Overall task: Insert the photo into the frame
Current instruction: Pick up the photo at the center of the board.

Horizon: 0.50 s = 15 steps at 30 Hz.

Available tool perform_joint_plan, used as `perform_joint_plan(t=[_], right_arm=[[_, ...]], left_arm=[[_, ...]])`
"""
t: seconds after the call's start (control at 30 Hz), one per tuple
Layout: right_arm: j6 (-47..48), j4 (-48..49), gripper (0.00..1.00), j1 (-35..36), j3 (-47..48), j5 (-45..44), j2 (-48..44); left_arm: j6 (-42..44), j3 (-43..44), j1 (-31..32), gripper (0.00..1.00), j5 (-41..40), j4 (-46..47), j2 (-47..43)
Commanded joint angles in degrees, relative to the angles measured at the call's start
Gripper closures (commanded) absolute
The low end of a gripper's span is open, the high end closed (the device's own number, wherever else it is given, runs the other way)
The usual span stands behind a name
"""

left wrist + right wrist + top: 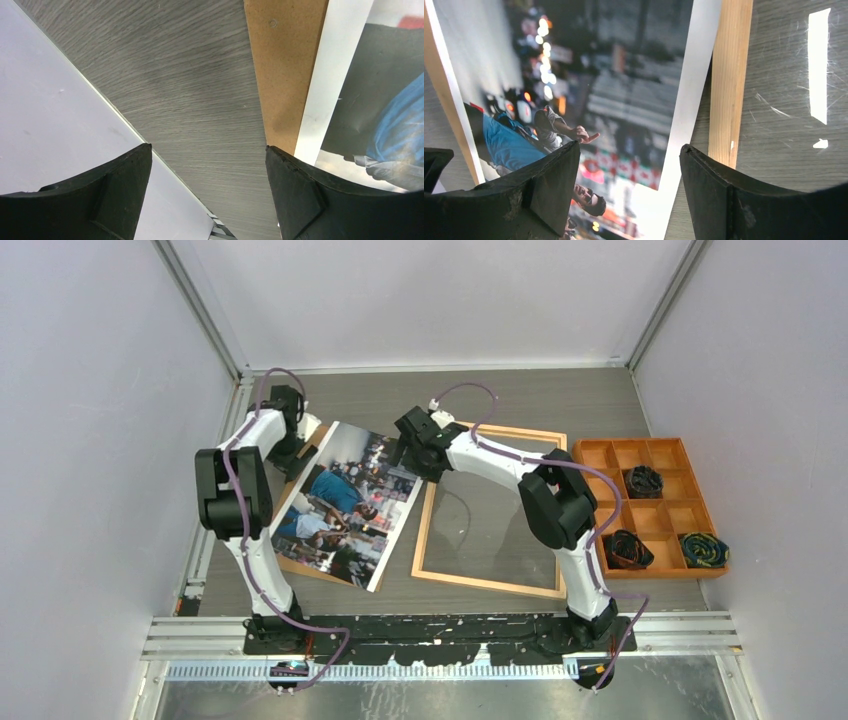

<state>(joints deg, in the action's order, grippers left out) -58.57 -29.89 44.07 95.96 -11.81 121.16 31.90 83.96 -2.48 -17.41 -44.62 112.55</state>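
**Tools open, photo not yet in the frame**

Black fingers of the right tool (629,147) fill the bottom of its wrist view, spread wide with nothing between them. In the gap below them lie the printed picture and white margin of the photo (345,502); the left rail of the frame (485,586) is outside it, beyond the right fingertip. The left tool (207,150) is likewise open and empty. It hangs over bare desk (500,400) at the photo's far left corner, with the edge of a brown board (282,65) just under its right finger.

The photo lies face up on the desk, left of the frame and skewed against it. The brown board shows out from beneath it on the left side. The photo's far right corner comes right up to the frame's left rail, but the pictures do not show whether it touches or overlaps. The frame lies flat, and the grey desk is visible through its clear centre, so nothing sits inside it. An orange tray (625,440) stands well to the right, apart from all this.

By my reading, the task proper has hardly begun. No part of the photo is inside the border. It must be gripped, shifted right, squared up with the rails and laid within them, and neither tool holds it now.
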Motion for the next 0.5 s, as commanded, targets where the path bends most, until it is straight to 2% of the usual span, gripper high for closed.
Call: perform_joint_plan(t=[0.0, 0.47], right_arm=[[-3.1, -1.9, 0.22, 0.4, 2.8, -0.6, 0.6], [-4.2, -2.0, 0.22, 1.2, -2.1, -2.5, -1.0]], left_arm=[[-1.1, 1.7, -0.1, 0.15, -0.3, 1.7, 1.8], [-3.4, 5.3, 0.3, 0.16, 7.7, -3.4, 1.3]])
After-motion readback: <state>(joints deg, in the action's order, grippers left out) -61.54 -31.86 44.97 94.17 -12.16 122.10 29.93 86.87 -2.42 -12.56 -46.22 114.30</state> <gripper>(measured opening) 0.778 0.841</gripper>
